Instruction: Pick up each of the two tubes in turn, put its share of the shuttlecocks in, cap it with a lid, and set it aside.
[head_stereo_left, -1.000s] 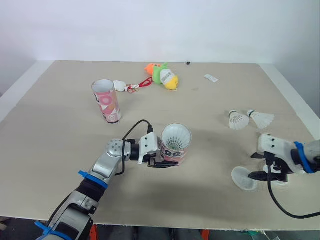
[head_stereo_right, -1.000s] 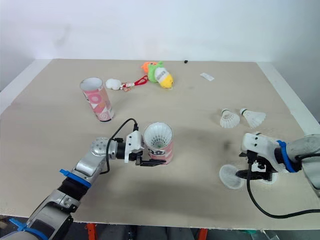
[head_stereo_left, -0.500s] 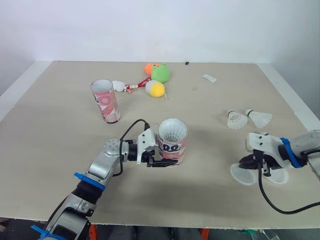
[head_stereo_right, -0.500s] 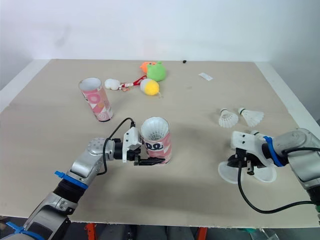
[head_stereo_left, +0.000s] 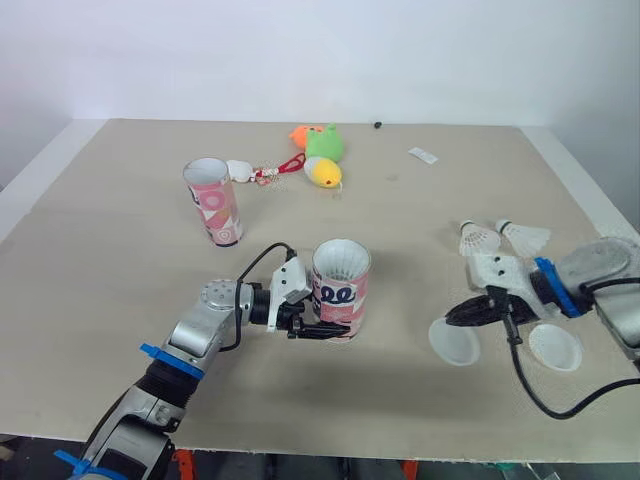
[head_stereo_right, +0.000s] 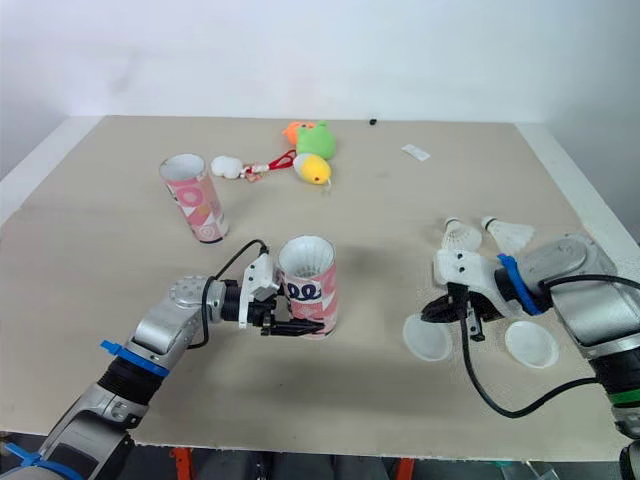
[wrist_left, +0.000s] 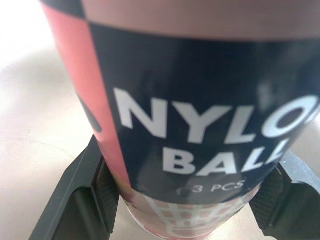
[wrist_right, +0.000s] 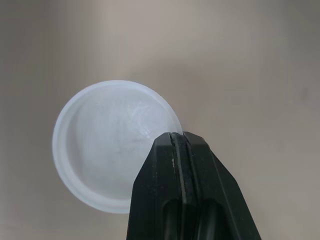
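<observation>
Pink tube (head_stereo_left: 340, 290) clamped in the left fingers (wrist_left: 82, 200); translucent lid (wrist_right: 107, 145) pinched in the right fingers (wrist_right: 182, 190).
A second tube (head_stereo_left: 213, 201) stands far left on the surface (head_stereo_left: 120, 260); the held tube is upright mid-surface; the right fingers press together on the lid's rim; another lid (head_stereo_left: 556, 346) lies just beside; two shuttlecocks (head_stereo_left: 478, 240) behind.

Beige table (head_stereo_left: 110, 280), pale rim. Far left: pink tube (head_stereo_left: 213, 201) upright, mouth open. Beyond it: white charm (head_stereo_left: 240, 171) on red strap, touching plush toys (head_stereo_left: 322, 152). Far edge: black speck (head_stereo_left: 378, 125), white wrapper (head_stereo_left: 422, 155). Right: one shuttlecock (head_stereo_left: 478, 240) just beside another shuttlecock (head_stereo_left: 525, 237); translucent lid (head_stereo_left: 555, 346) nearer front.
</observation>
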